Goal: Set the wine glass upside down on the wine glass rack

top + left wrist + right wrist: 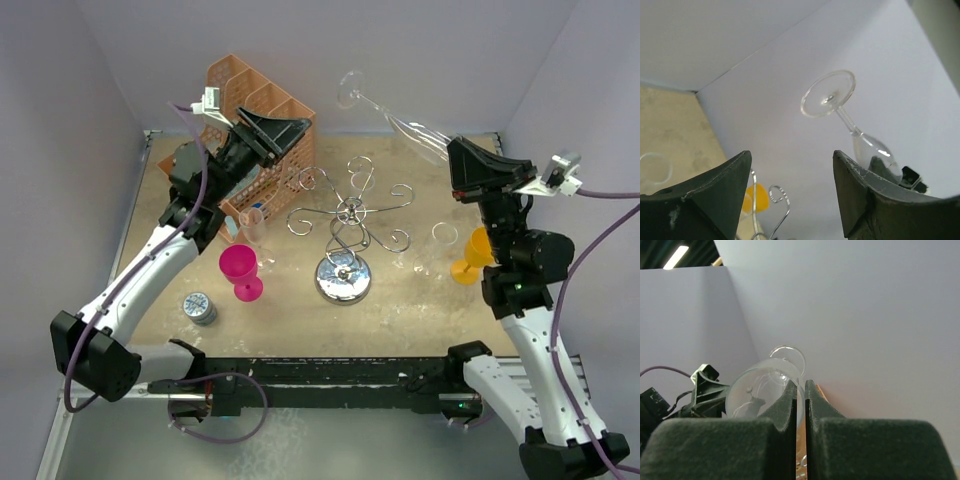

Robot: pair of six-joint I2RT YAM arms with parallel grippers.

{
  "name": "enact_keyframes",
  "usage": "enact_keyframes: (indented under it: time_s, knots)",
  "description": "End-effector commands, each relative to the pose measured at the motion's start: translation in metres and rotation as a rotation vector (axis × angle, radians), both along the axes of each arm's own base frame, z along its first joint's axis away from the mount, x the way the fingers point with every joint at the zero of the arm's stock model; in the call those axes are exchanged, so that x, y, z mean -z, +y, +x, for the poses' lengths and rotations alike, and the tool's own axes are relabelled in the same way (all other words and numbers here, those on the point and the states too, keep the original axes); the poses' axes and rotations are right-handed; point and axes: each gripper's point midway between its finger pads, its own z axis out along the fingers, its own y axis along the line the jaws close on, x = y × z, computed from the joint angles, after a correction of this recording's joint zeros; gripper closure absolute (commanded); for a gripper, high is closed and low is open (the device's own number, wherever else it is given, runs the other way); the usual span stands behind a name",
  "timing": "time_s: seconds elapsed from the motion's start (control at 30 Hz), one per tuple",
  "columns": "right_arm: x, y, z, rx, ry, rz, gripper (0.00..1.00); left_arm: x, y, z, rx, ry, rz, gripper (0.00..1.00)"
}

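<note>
My right gripper (pixel 452 152) is shut on the rim of a clear wine glass (pixel 392 115) and holds it up in the air, tilted, its foot toward the back wall. In the right wrist view the glass bowl (pixel 762 390) sits around the left finger, its wall pinched between the two fingers. The left wrist view shows the glass (pixel 840 107) high ahead. The silver wire rack (pixel 345 215) with curled arms and a chrome base (pixel 343 280) stands mid-table, below and left of the glass. My left gripper (pixel 295 128) is open and empty, raised by the orange organiser.
An orange mesh organiser (pixel 255 110) stands at the back left. A pink goblet (pixel 240 270) and a small clear glass (pixel 252 225) stand left of the rack. A yellow goblet (pixel 472 255) and a clear glass (pixel 444 235) stand at the right. A round tin (pixel 199 307) lies front left.
</note>
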Motion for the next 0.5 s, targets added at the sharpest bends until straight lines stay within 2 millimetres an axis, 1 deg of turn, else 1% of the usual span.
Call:
enact_keyframes:
  time_s: [0.0,0.1,0.17,0.27,0.37,0.47]
  knots:
    - [-0.031,0.008,-0.024,-0.087,-0.139,0.032,1.0,-0.075,0.008,-0.02,-0.006,-0.141,-0.233,0.37]
    - [-0.031,0.011,-0.021,-0.103,-0.143,0.036,1.0,-0.084,0.0,-0.028,-0.002,-0.15,-0.282,0.37]
    - [-0.032,0.014,-0.02,-0.124,-0.149,0.038,1.0,-0.087,-0.012,-0.035,0.017,-0.14,-0.309,0.37]
    - [-0.029,0.02,-0.016,-0.156,-0.142,0.035,1.0,-0.086,-0.024,-0.041,0.024,-0.112,-0.359,0.37]
    - [-0.025,0.025,-0.012,-0.179,-0.128,0.019,1.0,-0.078,-0.035,-0.039,-0.007,-0.083,-0.363,0.37]
    - [-0.021,0.03,-0.012,-0.202,-0.11,-0.004,1.0,-0.076,-0.041,-0.035,-0.031,-0.069,-0.389,0.38]
